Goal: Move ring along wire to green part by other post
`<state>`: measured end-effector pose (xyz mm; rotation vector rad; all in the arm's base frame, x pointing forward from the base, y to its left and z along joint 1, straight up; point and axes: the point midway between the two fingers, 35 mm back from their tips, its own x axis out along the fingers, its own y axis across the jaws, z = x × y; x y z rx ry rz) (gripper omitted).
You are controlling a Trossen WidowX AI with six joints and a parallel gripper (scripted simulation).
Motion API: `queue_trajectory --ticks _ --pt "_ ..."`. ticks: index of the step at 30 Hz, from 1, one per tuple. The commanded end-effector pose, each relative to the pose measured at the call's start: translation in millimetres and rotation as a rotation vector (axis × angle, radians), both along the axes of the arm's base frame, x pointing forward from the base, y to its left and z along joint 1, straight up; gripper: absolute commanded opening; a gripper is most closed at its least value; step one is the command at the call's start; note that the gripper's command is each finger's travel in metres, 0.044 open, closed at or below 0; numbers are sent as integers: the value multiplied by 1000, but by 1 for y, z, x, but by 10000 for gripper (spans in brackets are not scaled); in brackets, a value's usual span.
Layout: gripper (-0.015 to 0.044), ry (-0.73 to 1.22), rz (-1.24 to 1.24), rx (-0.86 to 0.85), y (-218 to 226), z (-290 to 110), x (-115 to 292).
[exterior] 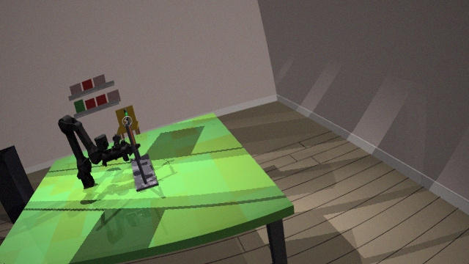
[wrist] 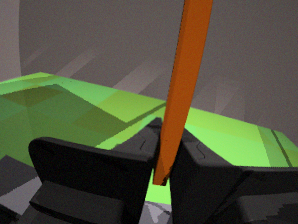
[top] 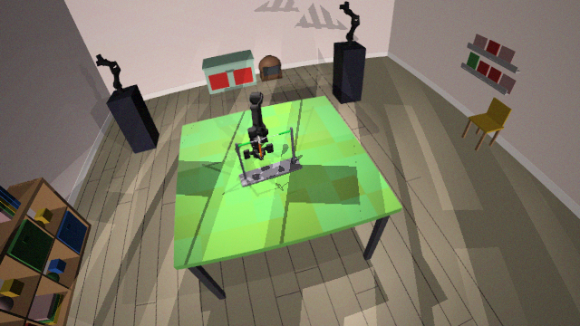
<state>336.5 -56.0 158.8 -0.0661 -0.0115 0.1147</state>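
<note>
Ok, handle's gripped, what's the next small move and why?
Probably a short, level slide toward the far post. The jaws are shut on the handle, and the ring looks to be near the first post, so the thin grey stretch lies ahead; keep it centred in the ring.

Orange handle (wrist: 189, 63) stands nearly upright, its bottom end pinched in the jaws. The ring (exterior: 127, 119) on top sits near the post (exterior: 134, 147), up high.

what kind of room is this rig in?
Looks like an indoor lab or playroom: plank floor, green table mid-room, a toy shelf in the corner, a chair and wall shelves, two more arms on pedestals.
</note>
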Motion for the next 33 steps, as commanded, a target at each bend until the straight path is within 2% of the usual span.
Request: queue_trajectory --ticks 1,20,33 --pt "-150 1 40 -14 2 0 1" --pt "-150 16 278 -43 17 -2 -5" --pt "-150 21 273 -22 30 -3 -11"
